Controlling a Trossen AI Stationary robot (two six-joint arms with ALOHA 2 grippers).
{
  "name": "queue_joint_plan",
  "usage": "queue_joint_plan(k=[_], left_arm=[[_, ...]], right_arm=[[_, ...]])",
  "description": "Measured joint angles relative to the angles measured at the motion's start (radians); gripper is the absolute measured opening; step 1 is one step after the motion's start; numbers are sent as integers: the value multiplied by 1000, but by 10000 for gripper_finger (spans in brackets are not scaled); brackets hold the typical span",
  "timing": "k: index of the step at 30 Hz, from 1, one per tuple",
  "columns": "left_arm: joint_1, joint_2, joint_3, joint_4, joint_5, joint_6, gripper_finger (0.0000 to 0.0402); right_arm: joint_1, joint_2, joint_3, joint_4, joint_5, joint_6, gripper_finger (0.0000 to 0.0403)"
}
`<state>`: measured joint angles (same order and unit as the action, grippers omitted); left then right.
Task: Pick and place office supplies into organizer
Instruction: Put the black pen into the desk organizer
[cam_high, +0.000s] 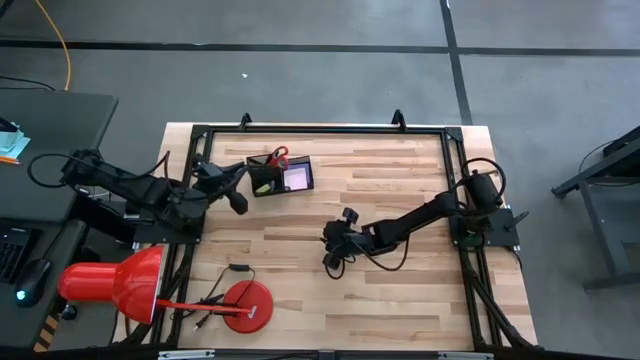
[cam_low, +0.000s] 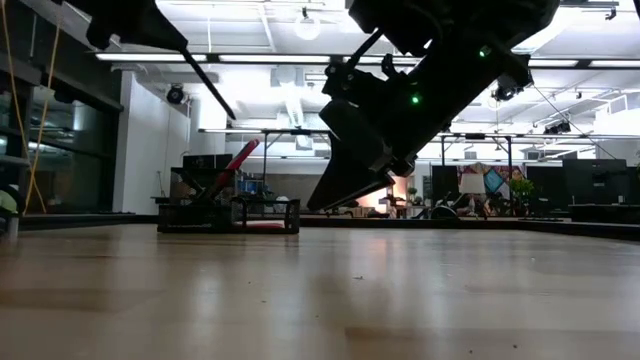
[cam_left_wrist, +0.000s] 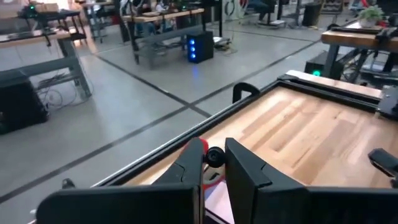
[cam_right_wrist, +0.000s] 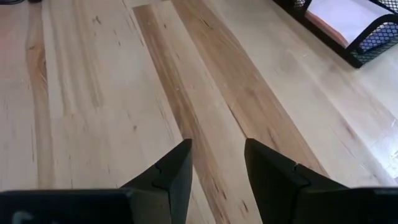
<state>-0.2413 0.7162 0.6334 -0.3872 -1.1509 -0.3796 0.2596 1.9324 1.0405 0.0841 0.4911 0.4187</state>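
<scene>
Two arms, one box, not much left to pick up

Two grippers are mine. My right gripper (cam_high: 335, 252) hangs low over the bare middle of the worktop (cam_high: 400, 190). Its fingers (cam_right_wrist: 171, 171) stand apart with only wood between them, so it holds nothing. My left gripper (cam_high: 238, 200) sits just beside the left end of the organizer (cam_high: 280, 177). Its fingers (cam_left_wrist: 245, 177) are pressed close together, and I see what looks like a thin black pen held between them.

The organizer sits near the far edge of the worktop. I count one organizer with two compartments. One pair of red scissors (cam_high: 280, 155) stands up in the left one. One pink pad (cam_high: 298, 178) lies in the right one. I cannot tell if pens or other pads are in there too. I see no loose supplies on the wood, so I think the job is nearly done.

What could go wrong? My left gripper is very close to the organizer. If it swings sideways, it could bump the box and tip the scissors out. My right gripper is low, so a quick move down could hit the wood.

One red lamp (cam_high: 105, 285) stands at the near left corner, well away from both grippers.
</scene>
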Motion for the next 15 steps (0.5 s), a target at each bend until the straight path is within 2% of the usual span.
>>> queue_joint_plan(k=[5, 15], left_arm=[[55, 21, 24, -34, 13, -17, 21], [366, 121, 23, -142, 301, -84, 21]], right_arm=[[-4, 0, 0, -12, -9, 0, 140], [-7, 0, 0, -9, -14, 3, 140]])
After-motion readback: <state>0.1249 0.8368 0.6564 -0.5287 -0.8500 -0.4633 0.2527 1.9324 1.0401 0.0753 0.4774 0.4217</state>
